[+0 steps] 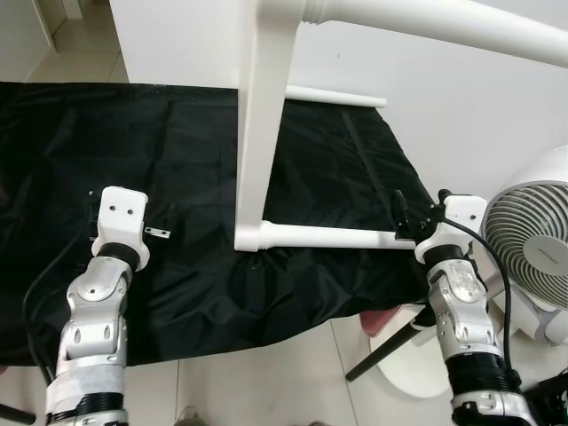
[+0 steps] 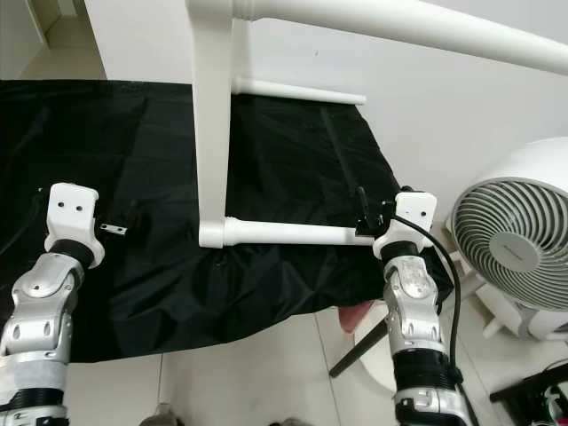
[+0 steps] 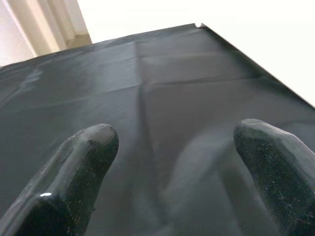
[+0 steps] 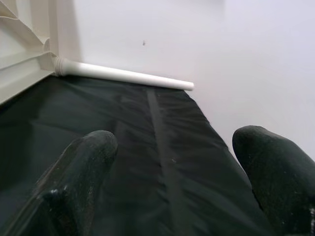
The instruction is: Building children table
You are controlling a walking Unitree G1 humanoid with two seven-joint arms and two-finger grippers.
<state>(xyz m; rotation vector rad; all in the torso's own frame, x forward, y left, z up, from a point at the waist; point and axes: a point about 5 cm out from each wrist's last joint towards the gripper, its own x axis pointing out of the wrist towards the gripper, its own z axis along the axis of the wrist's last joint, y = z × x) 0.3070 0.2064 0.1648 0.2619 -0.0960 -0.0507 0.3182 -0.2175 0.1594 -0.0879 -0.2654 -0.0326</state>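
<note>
The white table (image 1: pixel 262 133) stands on its side on the black cloth (image 1: pixel 177 266), its top a tall upright slab, with legs sticking out sideways to the right. The lowest near leg (image 1: pixel 328 237) lies along the cloth from the slab's bottom corner; a far leg (image 1: pixel 337 96) runs the same way behind it, and a third (image 1: pixel 444 22) juts out overhead.

The right gripper (image 1: pixel 401 217) sits right at the free tip of the near leg, its fingers (image 4: pixel 83 162) spread wide with nothing between them. The left gripper (image 3: pixel 172 162) moves just above the cloth on the other side of the slab, well apart from it, also wide open and empty, near a small metal bracket (image 1: pixel 157 232).

I'd worry about that slab: balanced on edge, a nudge on the leg tip could tip it over, or twist the leg loose at its socket. The fan (image 1: pixel 532 240) stands just beyond the leg tip, close enough to be knocked.
</note>
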